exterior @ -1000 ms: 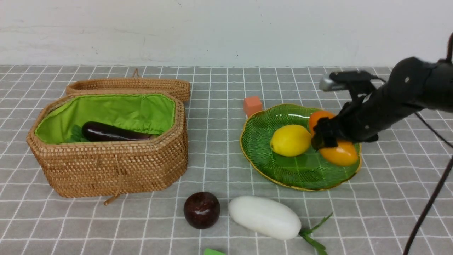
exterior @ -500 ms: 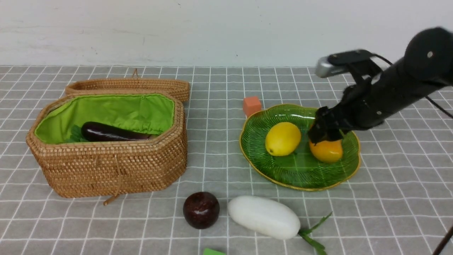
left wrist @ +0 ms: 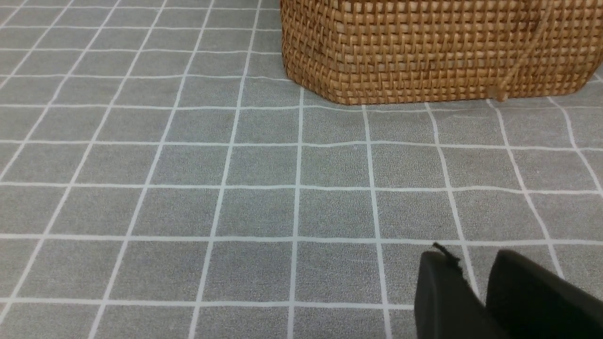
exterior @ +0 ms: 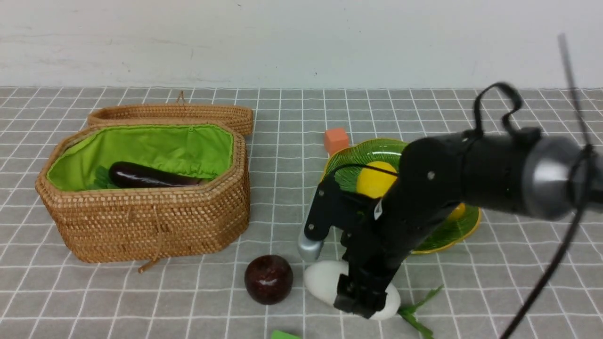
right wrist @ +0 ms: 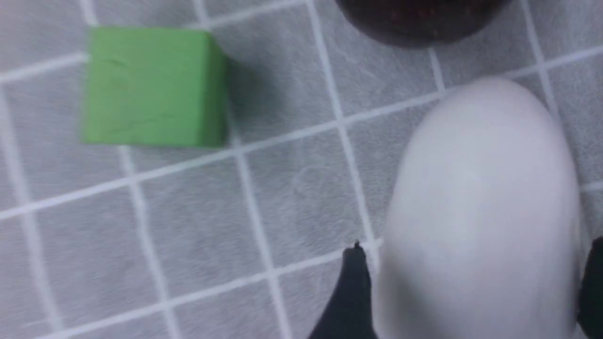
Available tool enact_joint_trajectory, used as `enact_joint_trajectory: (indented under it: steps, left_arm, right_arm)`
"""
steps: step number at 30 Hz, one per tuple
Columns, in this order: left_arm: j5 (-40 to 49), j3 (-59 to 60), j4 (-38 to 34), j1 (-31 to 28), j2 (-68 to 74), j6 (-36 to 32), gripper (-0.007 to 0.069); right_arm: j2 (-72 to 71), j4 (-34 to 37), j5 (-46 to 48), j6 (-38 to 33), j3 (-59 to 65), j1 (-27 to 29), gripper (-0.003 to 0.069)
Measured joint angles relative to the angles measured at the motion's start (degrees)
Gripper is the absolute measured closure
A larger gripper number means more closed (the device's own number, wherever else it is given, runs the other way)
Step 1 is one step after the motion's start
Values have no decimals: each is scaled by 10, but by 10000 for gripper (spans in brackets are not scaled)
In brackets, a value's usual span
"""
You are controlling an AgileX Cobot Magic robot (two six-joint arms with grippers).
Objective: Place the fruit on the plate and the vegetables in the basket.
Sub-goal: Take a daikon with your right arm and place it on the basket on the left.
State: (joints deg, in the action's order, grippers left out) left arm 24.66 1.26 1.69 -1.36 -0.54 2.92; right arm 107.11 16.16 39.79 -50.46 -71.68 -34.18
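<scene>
While the white radish (exterior: pixel 321 281) lies near, just right of the maroon ball (exterior: pixel 268 278), the right gripper (exterior: pixel 360 302) straddles it, fingers (right wrist: pixel 352 294) wide, not clamped. Left gripper (left wrist: pixel 480 287), near the basket (exterior: pixel 150 221): fingers narrow, holding nothing.

Wicker basket (left wrist: pixel 433 47) beyond left gripper (left wrist: pixel 475 260)

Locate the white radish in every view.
Front: radish low centre, partly behind the right tool.
Left wrist: not in it.
Right wrist: radish close up, between the tool's fingers.
Shared landmark: maroon ball beside it, also in the right wrist view.
</scene>
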Motion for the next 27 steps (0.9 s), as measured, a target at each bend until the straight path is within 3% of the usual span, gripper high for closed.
enact_joint_trajectory:
  steps: [8, 15, 22, 25, 27]
  left_arm:
    - [0, 0, 0, 0, 0, 0, 461]
    - [0, 0, 0, 0, 0, 0, 459]
    - [0, 0, 0, 0, 0, 0, 449]
    - [0, 0, 0, 0, 0, 0, 444]
    - [0, 0, 0, 0, 0, 0, 440]
  right_arm:
    - [24, -6, 8, 18, -4, 0, 125]
    - [16, 14, 117, 20, -118, 0, 127]
    - [30, 130, 97, 21, -340, -1, 127]
    - [81, 222, 52, -4, -450, -1, 127]
    - [124, 307, 17, -61, -502, -3, 127]
